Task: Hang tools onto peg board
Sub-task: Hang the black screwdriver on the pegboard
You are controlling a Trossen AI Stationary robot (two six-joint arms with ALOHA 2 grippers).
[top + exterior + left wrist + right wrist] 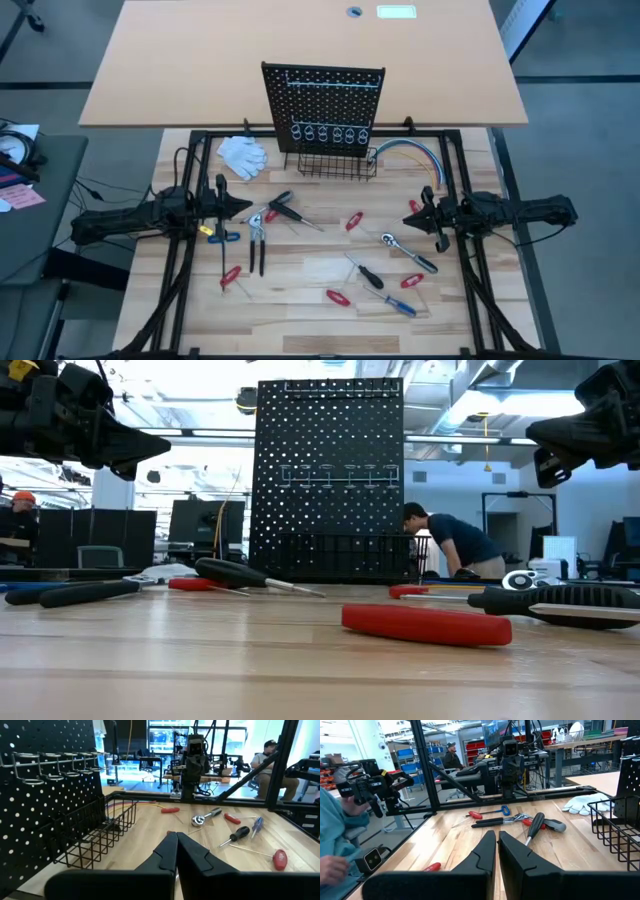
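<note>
The black peg board stands upright at the table's far middle, with a row of silver rings and a black wire basket at its base. Tools lie flat on the wood: black-handled pliers, a black-handled screwdriver, a chrome ratchet, a blue screwdriver and several short red-handled ones. My left gripper hovers shut and empty at the left, above the pliers' jaws. My right gripper hovers shut and empty at the right, near the ratchet. Both point toward the table's middle.
White gloves lie left of the basket, and a curved bundle of coloured cables lies right of it. A black frame runs along the table's far and side edges. People show in the room beyond the table.
</note>
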